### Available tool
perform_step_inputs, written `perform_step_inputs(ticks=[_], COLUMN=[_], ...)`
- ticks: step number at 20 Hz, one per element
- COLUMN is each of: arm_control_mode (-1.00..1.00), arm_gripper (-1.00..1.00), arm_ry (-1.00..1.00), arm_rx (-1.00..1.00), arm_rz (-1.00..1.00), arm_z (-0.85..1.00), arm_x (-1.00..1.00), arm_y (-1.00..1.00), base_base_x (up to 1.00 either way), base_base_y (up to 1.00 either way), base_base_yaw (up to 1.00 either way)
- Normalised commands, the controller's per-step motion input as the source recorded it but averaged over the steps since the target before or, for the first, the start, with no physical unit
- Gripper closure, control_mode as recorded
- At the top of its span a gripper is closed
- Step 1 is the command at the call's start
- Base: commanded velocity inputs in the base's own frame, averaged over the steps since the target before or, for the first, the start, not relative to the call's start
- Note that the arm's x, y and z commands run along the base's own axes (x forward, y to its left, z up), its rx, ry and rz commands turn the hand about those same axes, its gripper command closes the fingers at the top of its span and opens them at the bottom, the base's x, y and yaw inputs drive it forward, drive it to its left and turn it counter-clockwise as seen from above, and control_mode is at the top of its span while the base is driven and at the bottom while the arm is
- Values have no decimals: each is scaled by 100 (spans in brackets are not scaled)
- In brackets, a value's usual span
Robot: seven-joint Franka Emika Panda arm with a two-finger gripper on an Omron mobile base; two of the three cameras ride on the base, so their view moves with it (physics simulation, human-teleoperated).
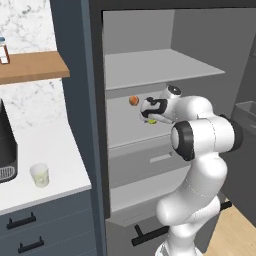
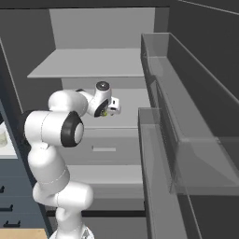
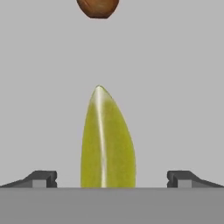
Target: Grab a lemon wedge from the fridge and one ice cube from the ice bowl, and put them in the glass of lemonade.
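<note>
Lemon wedge (image 3: 107,142) – yellow-green, pointed – lies on fridge (image 1: 150,70) shelf.

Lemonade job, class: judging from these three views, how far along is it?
Done: the fridge stands open, and the arm reaches in. In hand: the open hand straddles the lemon wedge on a shelf, not yet gripped. Left: carry it to the glass on the counter, then add an ice cube.

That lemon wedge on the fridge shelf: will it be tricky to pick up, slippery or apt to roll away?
The lemon wedge looks small and light, so it would lift easily. Its glossy, curved skin tapering to a point suggests it may slip or pivot when squeezed between the fingers, which stand wide apart on either side. Being a wedge, it probably won't roll far, unlike the round orange fruit beyond it.
</note>
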Motion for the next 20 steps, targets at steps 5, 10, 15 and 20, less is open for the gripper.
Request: perform_step_inputs(ticks=[5,10,15,20], arm_control_mode=[-100,-100,-100,-100], arm_gripper=[-100,-100,-100,-100], arm_ry=[0,0,0,0], arm_rx=[0,0,0,0], arm_rz=[3,5,5,2], arm_z=[-1,-3,-17,-27], arm_x=[3,14,13,1], arm_y=[10,8,0,0], base_base_x=[0,0,0,0], base_base_y=[0,0,0,0], base_base_yaw=[0,0,0,0])
